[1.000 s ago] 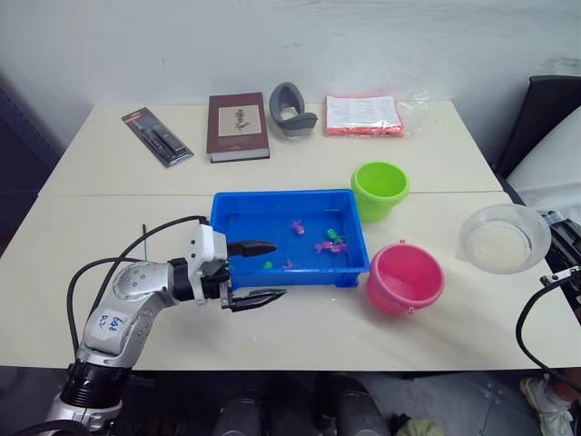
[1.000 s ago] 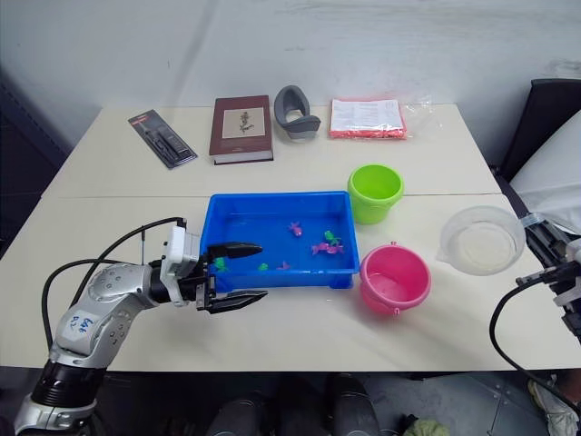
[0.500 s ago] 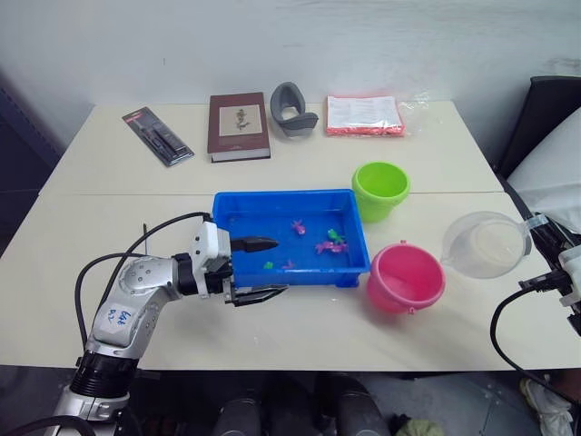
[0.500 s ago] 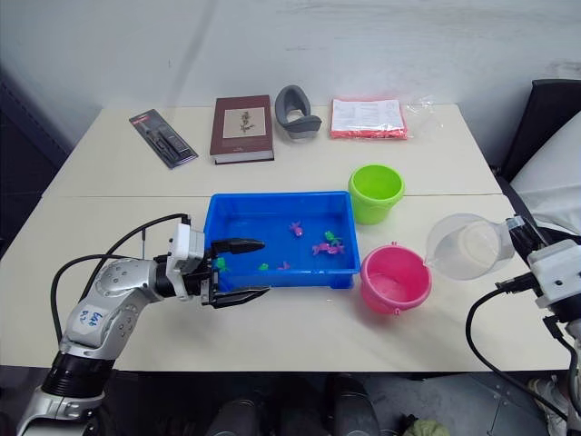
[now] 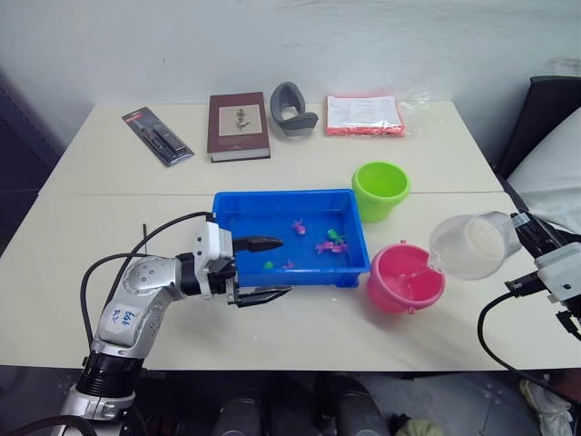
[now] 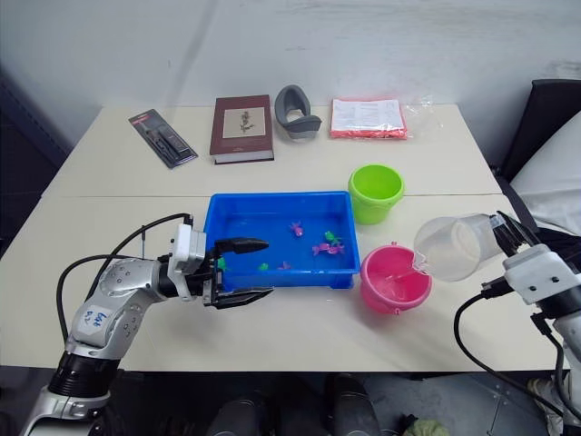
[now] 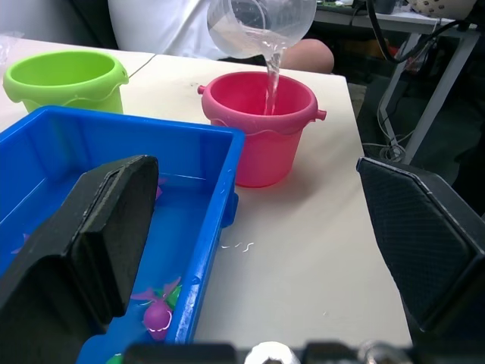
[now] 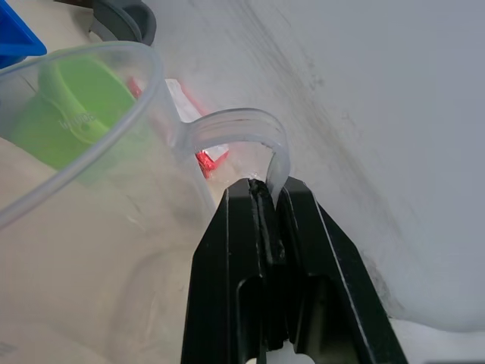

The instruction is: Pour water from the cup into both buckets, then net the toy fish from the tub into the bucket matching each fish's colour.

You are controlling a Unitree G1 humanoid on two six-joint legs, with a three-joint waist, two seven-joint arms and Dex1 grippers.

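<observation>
Tipped over the pink bucket [image 5: 406,277] by the right gripper [image 8: 261,199], clenched on its curved handle: the cup [image 5: 467,245], spout down and a thin stream of water falling into the pail, as seen from the left wrist view. Held high and sideways, presumably, to keep the stream inside the rim and off the table [image 5: 109,236]. Still to be filled, by the look of it: the green bucket [image 5: 379,189], standing just behind the pink one and beside the far right corner of the tub [image 5: 289,202]. Parked at the tub's near left corner, left gripper [image 5: 259,270], fingers spread wide and empty, one above the water and one outside the front wall, probably waiting clear of the pour. In the tub's shallow water, toward its right half: the toy fish [image 5: 328,243], pink and green, none netted yet. Of the net, only a thin rod, likely its handle, in sight left of the tub, behind the left arm. At the table's far edge, away from the work: a dark red book [image 5: 238,125], a black packet [image 5: 157,136], a grey curved object [image 5: 290,109] and a red-edged plastic bag [image 5: 363,114]. Printing on book, packet and bag too small to read; handwritten blue marks on the left forearm likewise unclear.
</observation>
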